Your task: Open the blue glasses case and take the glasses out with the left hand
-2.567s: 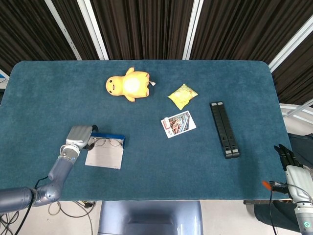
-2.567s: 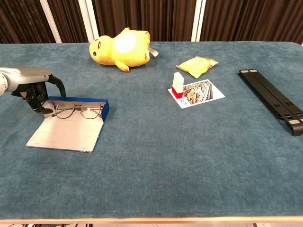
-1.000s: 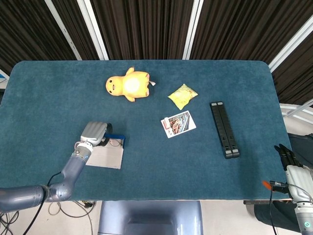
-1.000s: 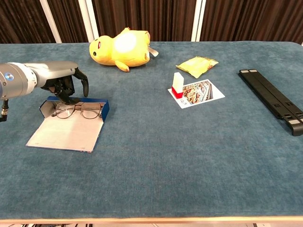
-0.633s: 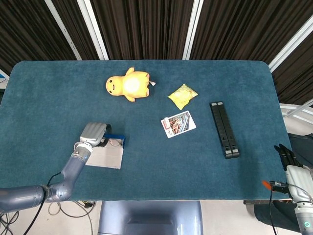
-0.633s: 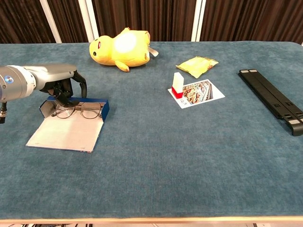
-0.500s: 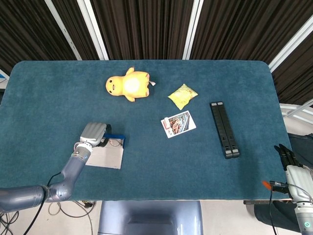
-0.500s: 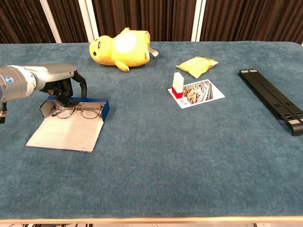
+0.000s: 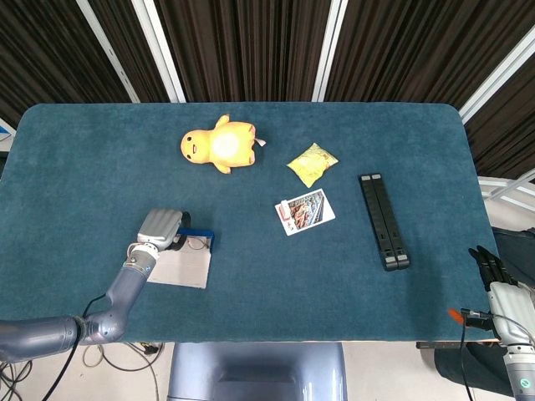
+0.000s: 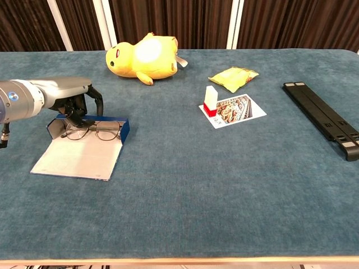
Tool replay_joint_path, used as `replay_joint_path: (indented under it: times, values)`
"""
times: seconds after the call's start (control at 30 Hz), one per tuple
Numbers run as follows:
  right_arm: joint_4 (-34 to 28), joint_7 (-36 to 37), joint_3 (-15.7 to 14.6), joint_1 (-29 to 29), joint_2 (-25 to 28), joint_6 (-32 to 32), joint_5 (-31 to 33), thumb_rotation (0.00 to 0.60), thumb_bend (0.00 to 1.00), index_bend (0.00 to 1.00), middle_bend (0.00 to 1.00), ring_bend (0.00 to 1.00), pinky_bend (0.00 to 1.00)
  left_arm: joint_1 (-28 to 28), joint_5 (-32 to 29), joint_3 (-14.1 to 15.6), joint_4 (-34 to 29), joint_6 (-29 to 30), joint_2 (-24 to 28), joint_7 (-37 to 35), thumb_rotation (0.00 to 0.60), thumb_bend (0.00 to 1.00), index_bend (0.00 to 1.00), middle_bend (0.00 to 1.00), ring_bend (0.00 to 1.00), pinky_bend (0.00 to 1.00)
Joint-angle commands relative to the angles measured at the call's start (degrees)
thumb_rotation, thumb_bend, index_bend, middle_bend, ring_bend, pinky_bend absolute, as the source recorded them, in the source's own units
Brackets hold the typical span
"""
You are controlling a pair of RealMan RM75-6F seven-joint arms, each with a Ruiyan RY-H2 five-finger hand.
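Observation:
The blue glasses case (image 10: 124,128) lies open at the near left, its grey lid (image 10: 78,158) flat on the cloth toward me. Thin-framed glasses (image 10: 95,131) rest inside it. My left hand (image 10: 72,96) hangs over the case's left end with its fingers curled down onto the left end of the glasses; I cannot tell whether they pinch the frame. From the head view the left hand (image 9: 160,227) covers only the left part of the case (image 9: 203,238). My right hand (image 9: 493,276) is off the table's near right corner, holding nothing.
A yellow plush toy (image 10: 140,58) lies at the back left and a yellow snack bag (image 10: 233,77) at the back middle. A picture card with a small red and white box (image 10: 211,101) sits mid-table, and a black folded stand (image 10: 322,119) lies at the right.
The left hand moved right from the case's left side to above it, then stayed almost in place, fingers down on the glasses. The glasses remain in the case. The right hand is still.

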Motion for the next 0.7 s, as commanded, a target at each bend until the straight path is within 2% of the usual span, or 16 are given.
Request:
replay_joint_path:
  times: [0.03, 0.43, 0.7]
  values:
    - [0.0, 0.0, 0.0, 0.0, 0.0, 0.0, 0.0, 0.6, 0.16, 0.0, 0.0, 0.0, 0.2, 0.1, 0.0, -0.1, 0.1, 0.2, -0.1, -0.1, 0.6, 0.42, 0.56, 0.95, 0.87, 0.95]
    - [-0.1, 0.1, 0.0, 0.0, 0.0, 0.0, 0.0, 0.6, 0.15, 0.0, 0.0, 0.0, 0.2, 0.8, 1.4, -1.9, -0.2, 2.5, 0.8, -1.6, 0.6, 0.42, 0.58, 0.95, 0.87, 0.95]
    - [-0.2, 0.1, 0.0, 0.0, 0.0, 0.0, 0.0, 0.6, 0.15, 0.0, 0.0, 0.0, 0.2, 1.8, 3.7, -2.6, -1.2, 6.7, 1.4, -1.4, 0.6, 0.42, 0.58, 0.95, 0.87, 0.95]
